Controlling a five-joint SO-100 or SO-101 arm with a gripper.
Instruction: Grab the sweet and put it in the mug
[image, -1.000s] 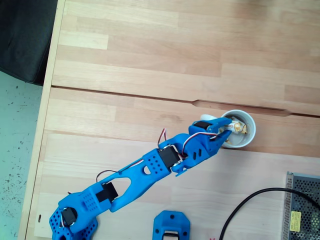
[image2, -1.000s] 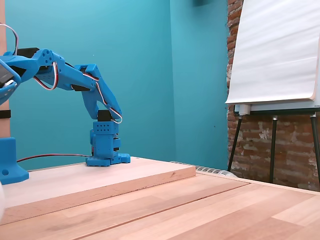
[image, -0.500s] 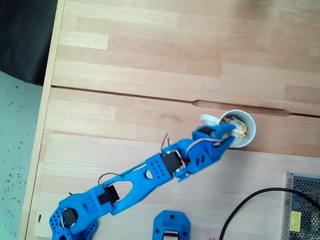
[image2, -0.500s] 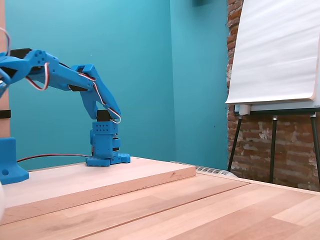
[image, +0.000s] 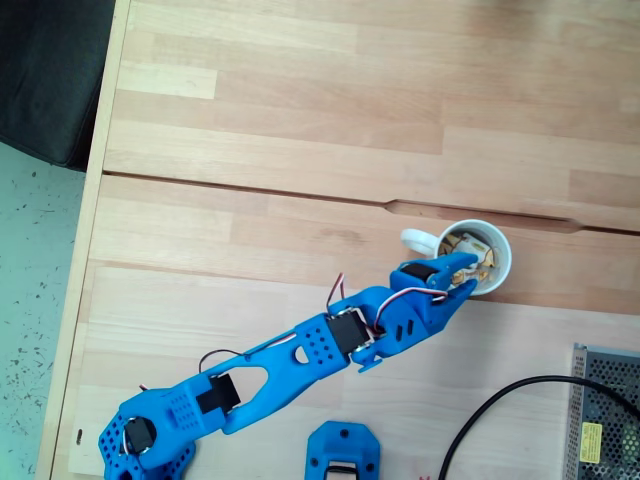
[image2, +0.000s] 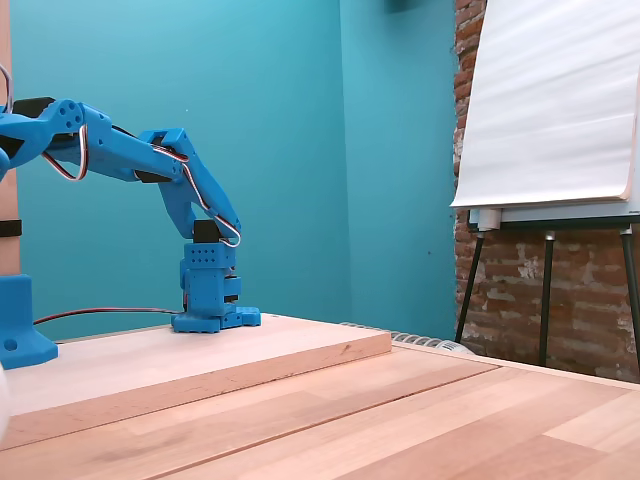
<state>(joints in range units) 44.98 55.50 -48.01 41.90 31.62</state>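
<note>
In a fixed view from above, the white mug (image: 497, 278) stands on the wooden table right of centre, its handle (image: 417, 240) pointing left. Cream and orange sweet wrappers (image: 487, 257) lie inside it. My blue gripper (image: 471, 271) hangs over the mug's inside, its two fingers slightly apart and open with nothing between them. The blue arm (image: 300, 350) reaches up from its base at the lower left. In a fixed view from the side, the arm (image2: 130, 155) stretches left from its base (image2: 208, 300) and its end leaves the picture.
A grey mesh box (image: 605, 410) and a black cable (image: 500, 405) lie at the lower right. A blue part (image: 342, 452) sits at the bottom edge. The table's left edge (image: 85, 250) borders the floor. An easel with a white board (image2: 550, 110) stands behind.
The gripper has moved slightly down and right in the view from above, staying over the mug's inside. The upper arm has shifted slightly left in the side view.
</note>
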